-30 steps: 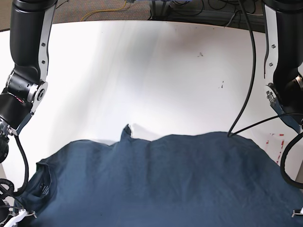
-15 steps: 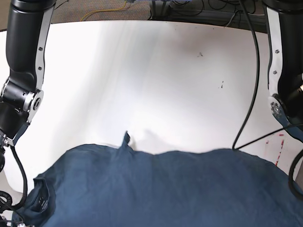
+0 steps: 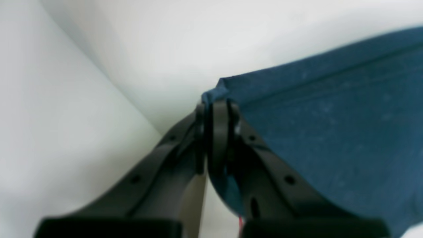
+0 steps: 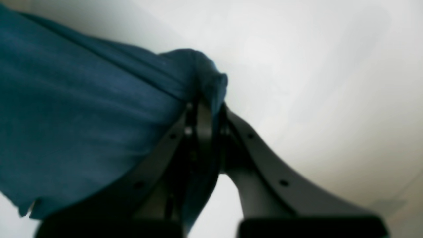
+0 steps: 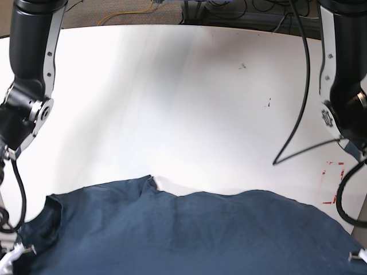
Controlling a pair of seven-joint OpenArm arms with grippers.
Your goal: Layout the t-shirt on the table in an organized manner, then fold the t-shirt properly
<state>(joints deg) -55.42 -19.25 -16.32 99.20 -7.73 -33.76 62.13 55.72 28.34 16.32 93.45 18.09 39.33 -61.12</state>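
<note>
Clamping a bunched corner of the t-shirt, the left pincer has its jaws pressed together on the cloth; fabric spreads away to one side of it, bare white desk lies on the other. Right pincer likewise pinched tight on a gathered fold of the t-shirt, cloth trailing off to its side. Both wrist views blurred; fingertip detail hard to make out. Base view: t-shirt spans the desk's near edge between the two arms, its lower part cut off by the frame. Both pincers mostly out of frame there. Red tape mark near the right arm, partly hidden.
</note>
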